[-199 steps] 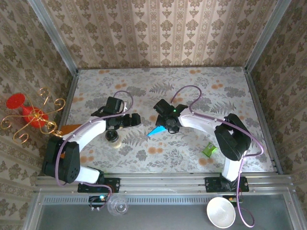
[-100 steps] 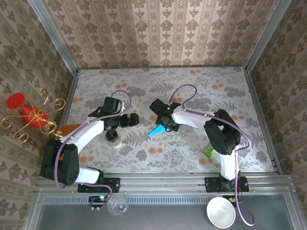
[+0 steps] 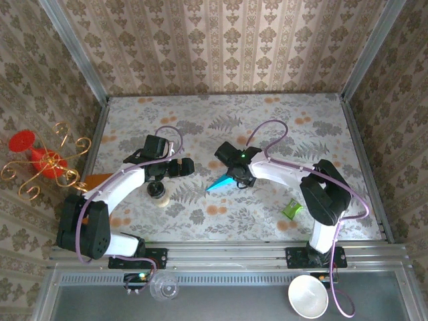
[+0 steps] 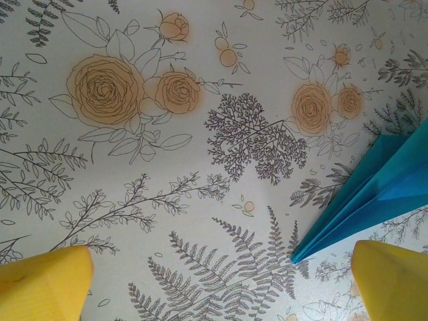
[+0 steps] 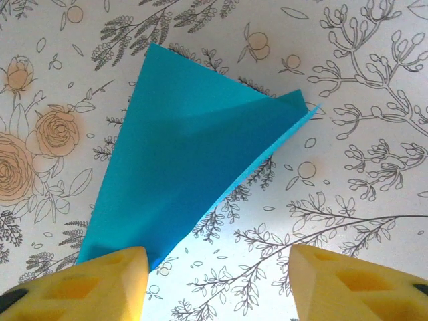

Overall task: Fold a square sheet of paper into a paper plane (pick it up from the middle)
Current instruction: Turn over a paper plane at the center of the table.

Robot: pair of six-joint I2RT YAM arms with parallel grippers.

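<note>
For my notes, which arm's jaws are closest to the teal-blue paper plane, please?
The right arm: its jaws hang over the teal-blue folded paper plane; the left arm is beyond its tip.

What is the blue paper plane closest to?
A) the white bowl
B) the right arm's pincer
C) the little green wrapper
B: from above, the paper plane pokes out just beside the right pincer, and in the right wrist view it lies right in front of that pincer's yellow fingers.
</note>
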